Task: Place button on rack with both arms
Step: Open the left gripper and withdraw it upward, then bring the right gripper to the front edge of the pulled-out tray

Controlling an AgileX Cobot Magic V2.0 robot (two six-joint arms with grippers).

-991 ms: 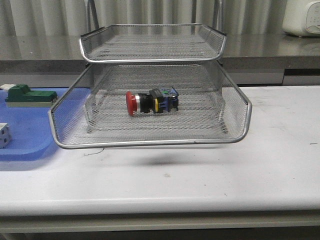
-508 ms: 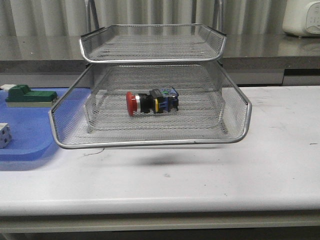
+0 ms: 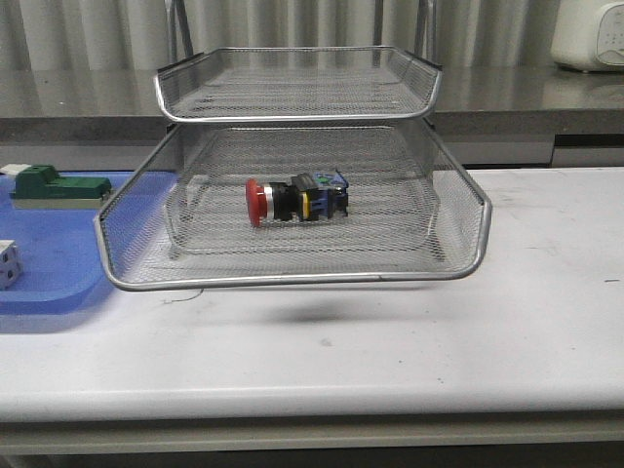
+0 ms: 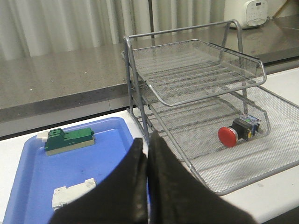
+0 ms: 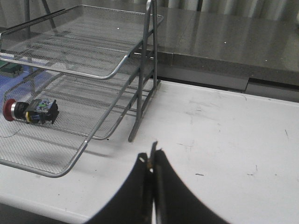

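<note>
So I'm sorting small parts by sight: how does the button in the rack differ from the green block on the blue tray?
The button is round-bodied, with a red head, silver collar and black body; the green block is boxy and green on a pale base. The button lies on its side in the rack, on its lowest visible tier; the green block sits flat on the blue tray. The button is multicoloured, the green block mostly one colour. Both are small and free of either arm's jaws.
</note>
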